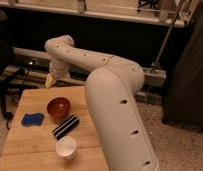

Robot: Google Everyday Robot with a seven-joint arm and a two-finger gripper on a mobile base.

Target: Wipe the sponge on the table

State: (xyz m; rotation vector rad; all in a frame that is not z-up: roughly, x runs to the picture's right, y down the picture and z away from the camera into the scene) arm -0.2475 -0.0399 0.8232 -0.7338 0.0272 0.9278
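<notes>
The blue sponge [32,119] lies flat near the left edge of the light wooden table [30,145]. My gripper [51,80] hangs at the end of the white arm above the table's far edge, behind the red-brown bowl and well away from the sponge. Its yellowish tips point down and nothing shows in them.
A red-brown bowl [58,107] stands right of the sponge. A black-and-white striped block [65,126] lies in front of the bowl, and a white cup [66,146] stands nearer still. My large white arm [117,115] covers the table's right side. A dark chair [2,60] stands at left.
</notes>
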